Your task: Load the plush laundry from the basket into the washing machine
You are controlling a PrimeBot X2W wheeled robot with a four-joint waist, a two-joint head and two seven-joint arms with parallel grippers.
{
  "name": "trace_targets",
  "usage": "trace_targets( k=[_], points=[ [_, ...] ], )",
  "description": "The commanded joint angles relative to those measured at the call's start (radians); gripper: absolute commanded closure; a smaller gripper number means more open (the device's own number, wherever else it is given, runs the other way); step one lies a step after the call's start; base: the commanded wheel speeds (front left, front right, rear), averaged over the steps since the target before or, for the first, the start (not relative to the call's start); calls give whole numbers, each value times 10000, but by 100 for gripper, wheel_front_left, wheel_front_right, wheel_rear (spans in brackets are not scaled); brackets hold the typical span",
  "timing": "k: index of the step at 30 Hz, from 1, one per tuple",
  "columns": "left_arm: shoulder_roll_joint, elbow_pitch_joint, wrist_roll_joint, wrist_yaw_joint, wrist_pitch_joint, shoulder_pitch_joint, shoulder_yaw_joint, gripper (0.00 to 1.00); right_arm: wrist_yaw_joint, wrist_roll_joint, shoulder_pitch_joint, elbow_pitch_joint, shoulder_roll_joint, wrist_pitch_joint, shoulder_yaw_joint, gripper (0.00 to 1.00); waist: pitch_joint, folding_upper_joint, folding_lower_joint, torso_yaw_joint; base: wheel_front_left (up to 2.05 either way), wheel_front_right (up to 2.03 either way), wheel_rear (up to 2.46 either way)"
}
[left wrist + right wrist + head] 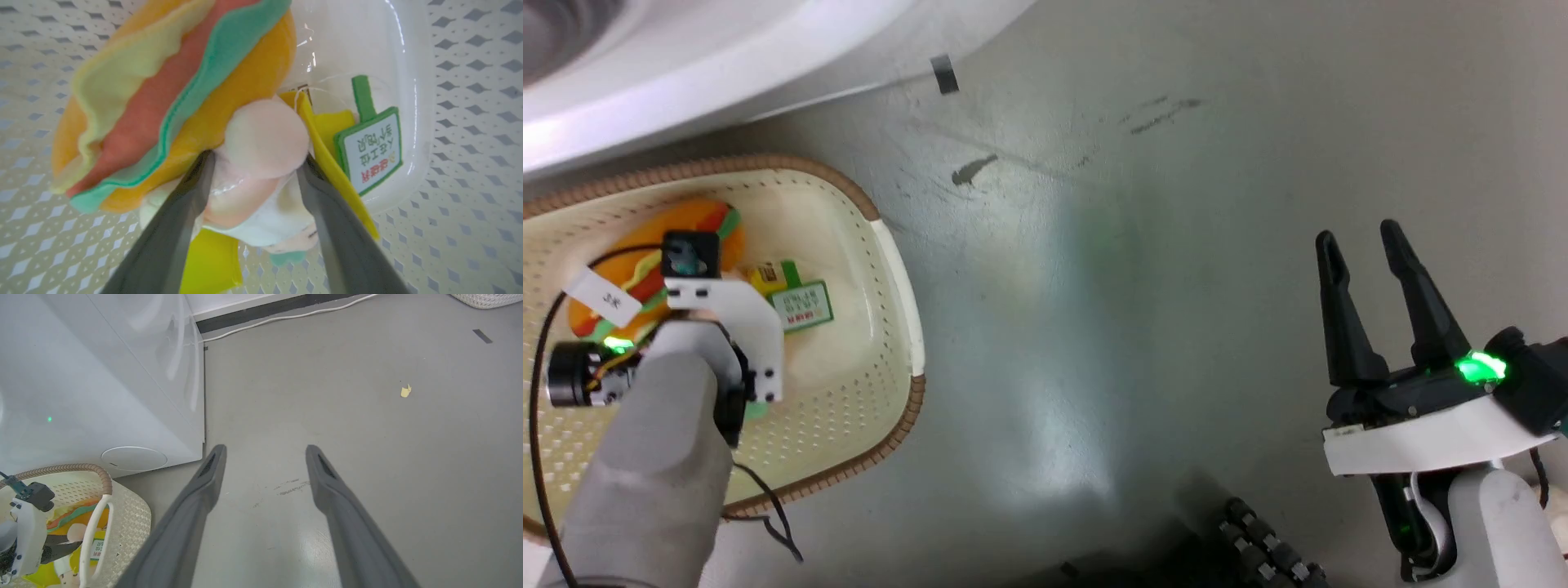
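Note:
The plush laundry [707,224] lies in the cream basket [903,278], its orange-and-green burger top up and its green-edged tag [802,305] beside it. In the left wrist view my left gripper [255,157] is open around the plush laundry [163,102], its fingers on either side of the pale pink body above the perforated basket floor [470,122]. My right gripper [1360,237] stands open over bare floor at the right, holding nothing. The white washing machine [686,49] fills the upper left; its side panel [81,375] shows behind the basket [130,514].
A strip of dark tape [945,75] and scuff marks [1164,114] mark the grey floor. A black ribbed part [1266,547] sits at the bottom edge. A yellow scrap [405,391], a white cable [286,318] and a white woven basket [486,299] lie farther off.

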Motion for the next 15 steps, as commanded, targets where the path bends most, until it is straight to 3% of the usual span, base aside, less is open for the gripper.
trace_targets(
  k=[1,2,3,4,15],
  points=[
    [114,226,-42,96,-17,-283,-82,0,-8,111,-225,-35,-6,-115,-19,0,227,-1,0,-83,0,0,0],
    [201,392,-92,110,-27,-392,-152,58,-8,180,-306,-7,-6,-156,12,0,375,-1,0,-180,0,0,0],
    [201,392,-92,110,-27,-392,-152,58,-8,180,-306,-7,-6,-156,12,0,375,-1,0,-180,0,0,0],
    [295,543,-174,90,-111,-463,-197,100,-8,263,-364,28,-6,-198,12,0,495,-1,0,-292,0,0,0],
    [824,1415,-896,445,-749,-465,-18,100,-9,620,-896,329,-6,-407,232,0,501,-1,0,-1088,0,0,0]
  ],
)
